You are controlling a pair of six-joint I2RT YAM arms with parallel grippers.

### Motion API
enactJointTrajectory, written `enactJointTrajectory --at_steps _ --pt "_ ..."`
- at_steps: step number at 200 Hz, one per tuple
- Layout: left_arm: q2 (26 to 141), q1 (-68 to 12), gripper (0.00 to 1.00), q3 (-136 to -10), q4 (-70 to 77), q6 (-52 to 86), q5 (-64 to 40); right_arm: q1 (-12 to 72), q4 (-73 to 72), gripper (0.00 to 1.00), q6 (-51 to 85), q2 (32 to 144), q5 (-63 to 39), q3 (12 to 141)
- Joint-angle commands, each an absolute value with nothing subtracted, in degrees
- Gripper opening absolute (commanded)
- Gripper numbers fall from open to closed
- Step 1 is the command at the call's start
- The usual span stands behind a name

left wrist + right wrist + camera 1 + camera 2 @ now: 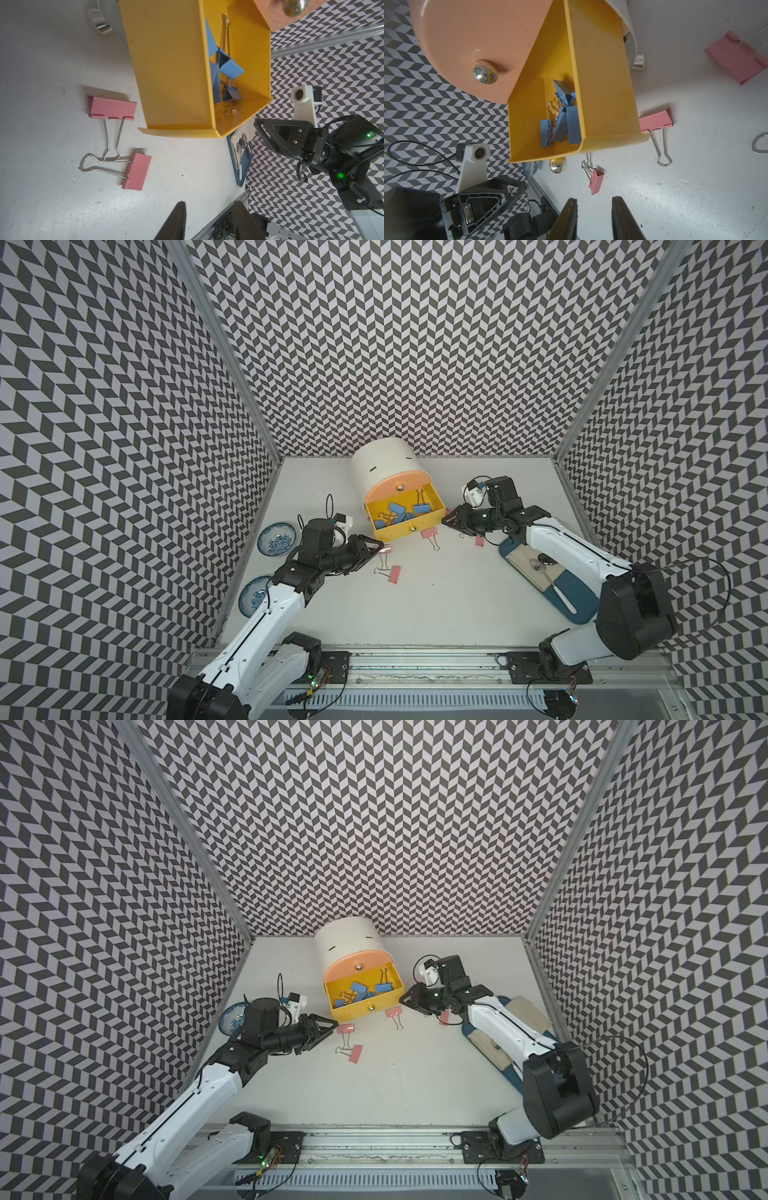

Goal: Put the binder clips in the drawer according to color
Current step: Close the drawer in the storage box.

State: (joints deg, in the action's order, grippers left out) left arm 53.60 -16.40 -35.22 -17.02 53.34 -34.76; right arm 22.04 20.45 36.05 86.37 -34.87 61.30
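The yellow drawer stands pulled out of the white cabinet, with several blue binder clips inside. Pink binder clips lie on the table in front: one just off my left gripper's tips, one nearer, one under the drawer front, one below my right arm. My left gripper is open and empty in the left wrist view. Right of the drawer, my right gripper is likewise open and empty.
The orange drawer above the yellow one is shut. Two blue-patterned bowls sit by the left wall. A teal tray with a cloth and spoon lies under my right arm.
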Motion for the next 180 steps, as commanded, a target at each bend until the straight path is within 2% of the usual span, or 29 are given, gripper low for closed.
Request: enactJointTrajectory --at_steps 1,180 --pt "55.1 -15.3 0.42 -34.8 -14.6 50.9 -36.5 21.5 17.1 0.32 36.3 87.8 -36.1 63.0" --pt "64.0 -9.8 0.42 -36.9 -10.5 48.8 -38.2 21.0 15.2 0.31 36.9 93.3 -37.9 65.8"
